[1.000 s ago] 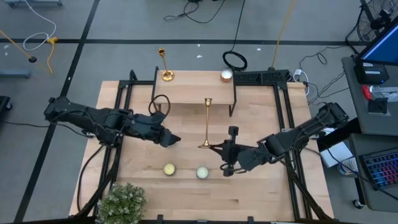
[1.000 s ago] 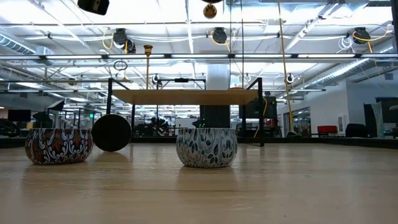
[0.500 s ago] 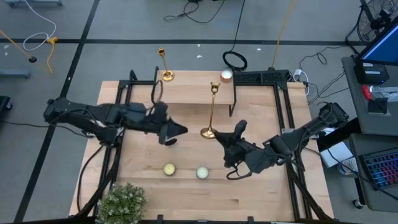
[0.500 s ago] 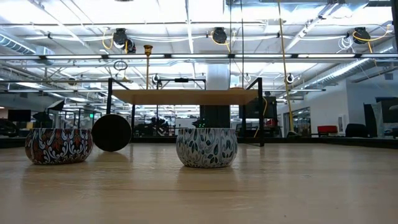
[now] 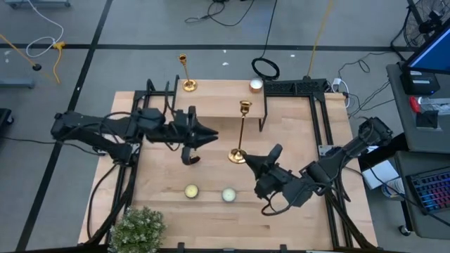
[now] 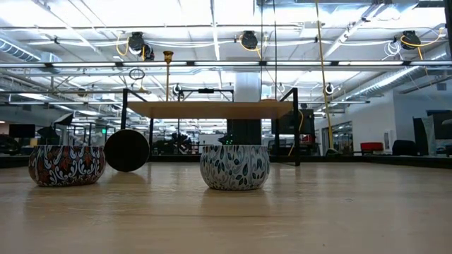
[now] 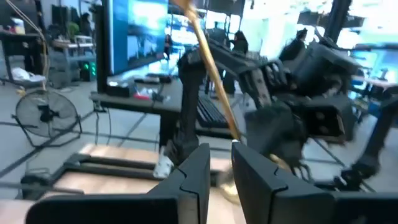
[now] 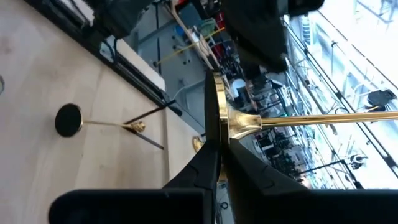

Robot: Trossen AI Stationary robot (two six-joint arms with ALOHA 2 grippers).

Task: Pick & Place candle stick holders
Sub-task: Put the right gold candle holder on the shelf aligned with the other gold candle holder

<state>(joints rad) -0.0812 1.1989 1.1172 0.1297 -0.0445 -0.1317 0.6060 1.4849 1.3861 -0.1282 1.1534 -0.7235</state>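
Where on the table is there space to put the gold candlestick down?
Bare wood lies along the near edge, between the plant and the right frame rail. The middle is crowded: both grippers, the held candlestick and two candles.

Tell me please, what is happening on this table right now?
The right gripper is shut on the base of a gold candlestick and holds it up over the middle of the table. The left gripper is moving up towards it, holding nothing. Another candlestick stands on the raised shelf at the back.
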